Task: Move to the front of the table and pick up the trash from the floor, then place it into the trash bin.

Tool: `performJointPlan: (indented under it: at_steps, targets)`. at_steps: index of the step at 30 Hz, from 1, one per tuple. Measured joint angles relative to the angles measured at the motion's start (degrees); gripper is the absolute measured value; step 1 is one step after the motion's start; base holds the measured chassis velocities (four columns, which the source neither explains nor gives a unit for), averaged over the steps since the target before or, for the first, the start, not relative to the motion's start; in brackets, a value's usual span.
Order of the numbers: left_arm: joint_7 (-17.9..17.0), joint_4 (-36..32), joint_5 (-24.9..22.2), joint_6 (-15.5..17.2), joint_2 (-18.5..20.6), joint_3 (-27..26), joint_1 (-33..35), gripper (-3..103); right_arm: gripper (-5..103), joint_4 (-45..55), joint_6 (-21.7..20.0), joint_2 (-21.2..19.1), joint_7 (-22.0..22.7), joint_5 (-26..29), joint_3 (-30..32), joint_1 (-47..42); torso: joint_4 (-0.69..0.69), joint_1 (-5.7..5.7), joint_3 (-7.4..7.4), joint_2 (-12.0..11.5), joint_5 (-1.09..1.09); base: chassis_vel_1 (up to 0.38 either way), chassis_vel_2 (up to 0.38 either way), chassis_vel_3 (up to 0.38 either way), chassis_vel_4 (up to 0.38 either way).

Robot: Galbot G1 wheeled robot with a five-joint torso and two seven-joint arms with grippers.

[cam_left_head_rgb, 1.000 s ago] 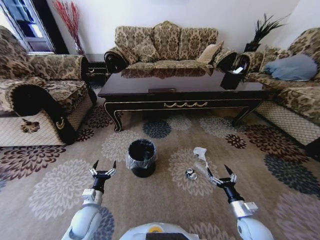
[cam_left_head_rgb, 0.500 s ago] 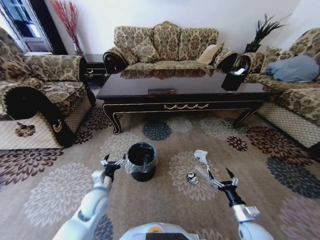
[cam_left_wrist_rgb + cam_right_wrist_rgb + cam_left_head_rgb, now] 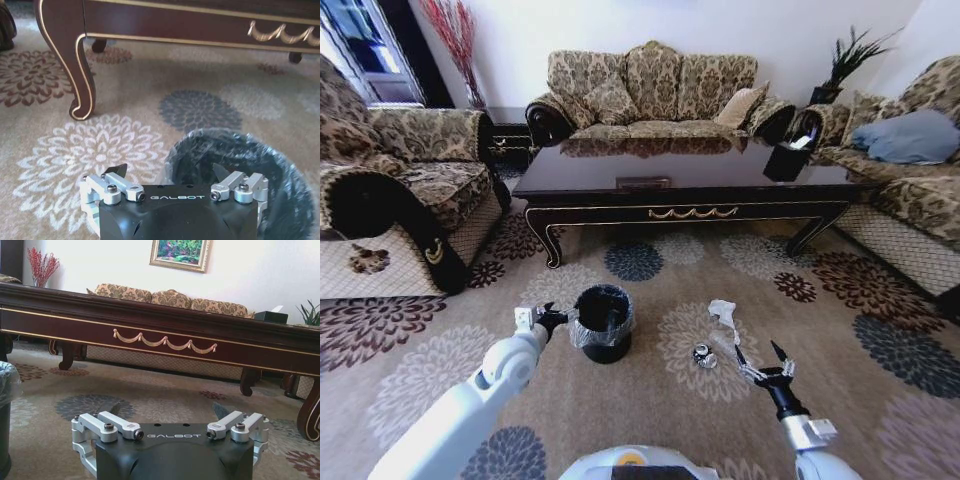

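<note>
The robot faces the long side of the table (image 3: 685,190), whose glossy dark top spans the upper middle of the head view, the gold scroll ornament centred on its front rail. Below it, on the flowered carpet (image 3: 650,400), the trash bin (image 3: 603,320) stands left of centre, its clear liner bunched around the rim. The left gripper (image 3: 552,318) is stretched out to the bin's left edge, just beside the rim; in the left wrist view its fingers are spread apart, one tip over the carpet and the other over the bin (image 3: 240,175), which sits right of centre low in that frame, with a curved table leg (image 3: 70,60) at the upper left. The trash lies right of the bin in the head view: a crumpled white paper (image 3: 723,312) and, just below it, a small shiny round piece (image 3: 702,354) (a clear scrap beside them is hard to make out). The right gripper (image 3: 758,363) hovers low at the lower right, near the round piece but apart from it, prongs splayed wide and holding nothing; its wrist view looks level across the carpet at the table's front (image 3: 165,342).
</note>
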Motion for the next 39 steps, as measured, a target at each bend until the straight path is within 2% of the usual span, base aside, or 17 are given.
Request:
performJointPlan:
  at_steps: [8, 14, 17, 20, 22, 25, 28, 29, 31, 34, 37, 38, 39]
  targets:
    - [-0.05, 6.82, -0.94, 0.20, -1.73, 5.36, -5.57, 100, 100, -0.08, -0.15, -0.12, 0.33, 0.38, 0.44, -0.33, 0.00, 0.00, 0.00, 0.00, -0.03, 0.000, 0.000, 0.000, 0.000]
    - [-0.10, 10.81, -2.95, -0.50, -2.44, 9.41, -10.29, 97, 100, -1.01, 0.39, -0.36, 0.30, 0.17, 0.26, -0.59, -0.02, 0.00, 0.00, 0.00, -0.01, 0.000, 0.000, 0.000, 0.000]
    - [-0.58, 11.75, -3.91, -0.05, -2.84, 9.53, -10.54, 96, 100, -1.39, 0.40, -0.42, 0.30, 0.14, -0.03, -0.14, 0.00, 0.00, 0.00, 0.00, 0.00, 0.000, 0.000, 0.000, 0.000]
    - [-1.08, 13.24, -4.55, 0.86, -3.15, 9.53, -9.76, 85, 100, -2.11, 0.46, -0.48, 0.43, 0.25, -0.07, 0.16, 0.01, 0.01, 0.00, 0.00, -0.01, 0.000, 0.000, 0.000, 0.000]
    - [-1.10, 13.37, -4.56, 0.92, -3.20, 9.54, -9.68, 85, 100, -2.23, 0.47, -0.51, 0.44, 0.27, -0.07, 0.19, 0.01, 0.01, 0.00, 0.00, -0.01, 0.000, 0.000, 0.000, 0.000]
    - [-1.51, 14.44, -5.26, 1.52, -4.30, 9.67, -10.03, 68, 100, -2.84, 0.52, -0.79, 0.52, 0.38, -0.16, 0.66, 0.01, 0.00, 0.00, 0.00, -0.02, 0.000, 0.000, 0.000, 0.000]
    - [-1.75, 15.36, -6.17, 1.69, -5.11, 9.74, -10.68, 62, 100, -2.81, 0.43, -0.81, 0.59, 0.43, -0.62, 0.93, -0.01, 0.00, 0.00, 0.00, -0.01, 0.000, 0.000, 0.000, 0.000]
    - [-1.92, 15.98, -6.91, 1.99, -5.59, 9.75, -11.05, 52, 100, -2.62, 0.25, -0.83, 0.62, 0.50, -1.00, 1.01, 0.00, 0.01, 0.00, 0.00, -0.01, 0.000, 0.000, 0.000, 0.000]
    - [-1.96, 16.19, -7.08, 2.15, -5.70, 9.81, -11.20, 52, 100, -2.53, 0.21, -0.83, 0.63, 0.55, -1.08, 1.00, 0.00, 0.01, 0.00, 0.00, -0.02, 0.000, 0.000, 0.000, 0.000]
    - [-2.19, 16.47, -7.22, 2.63, -5.78, 9.92, -11.39, 36, 100, -2.59, 0.20, -1.00, 0.65, 0.63, -1.13, 0.89, 0.00, 0.00, 0.00, 0.00, -0.01, 0.000, 0.000, 0.000, 0.000]
    - [-2.57, 16.52, -7.19, 2.79, -5.78, 9.89, -11.32, 30, 100, -2.83, 0.25, -1.11, 0.68, 0.77, -1.04, 0.89, 0.00, 0.00, 0.00, 0.00, 0.00, 0.000, 0.000, 0.000, 0.000]
    - [-2.57, 16.47, -7.18, 2.93, -5.69, 9.86, -11.03, 19, 100, -3.11, 0.28, -1.19, 0.70, 0.84, -0.99, 0.93, 0.00, 0.00, -0.01, 0.00, -0.01, 0.000, 0.000, 0.000, 0.000]
    - [-2.60, 16.44, -7.17, 3.00, -5.65, 9.84, -10.93, 19, 100, -3.25, 0.30, -1.21, 0.70, 0.77, -0.97, 0.96, 0.00, 0.00, 0.00, 0.00, -0.02, 0.000, 0.000, 0.000, 0.000]
